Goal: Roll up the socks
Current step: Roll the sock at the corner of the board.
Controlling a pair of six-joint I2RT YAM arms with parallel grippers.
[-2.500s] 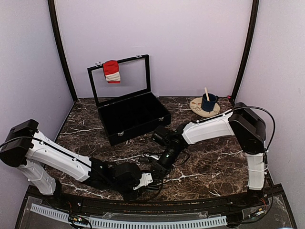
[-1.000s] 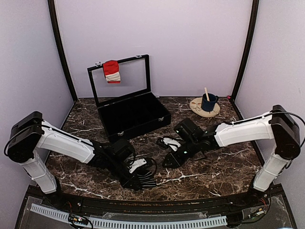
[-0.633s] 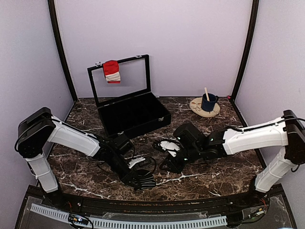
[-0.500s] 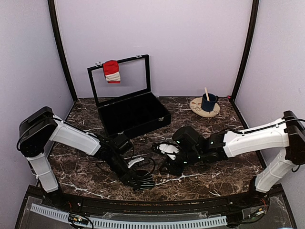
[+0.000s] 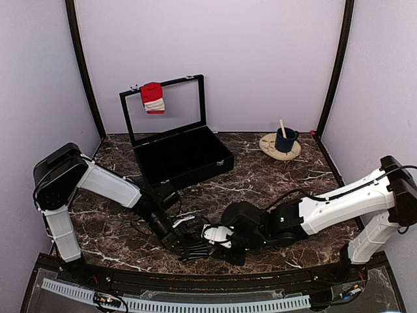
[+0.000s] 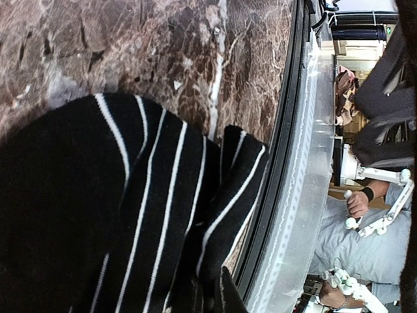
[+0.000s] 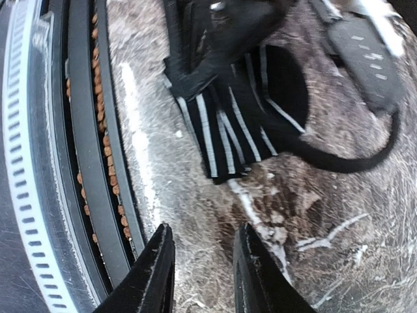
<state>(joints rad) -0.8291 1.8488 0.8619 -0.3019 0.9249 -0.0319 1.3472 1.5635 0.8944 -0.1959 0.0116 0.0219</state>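
Observation:
A red sock with a white band hangs over the raised lid of the black case, far from both arms. Near the table's front edge lies a black fabric with thin white stripes. My left gripper is low on it and shut, and the fabric fills the left wrist view right up to the jaws. My right gripper is just right of the fabric, open, with only bare marble between its fingers. The fabric's edge lies a short way ahead of them.
The open black case stands at the back left. A blue mug with a stick sits on a round coaster at the back right. A black cable on my left gripper loops above the fabric. The front rail runs close by both grippers.
The right arm has turned and raised its gripper a little beside the striped fabric. The left gripper has stayed on the fabric while its arm swung and turned a lot.

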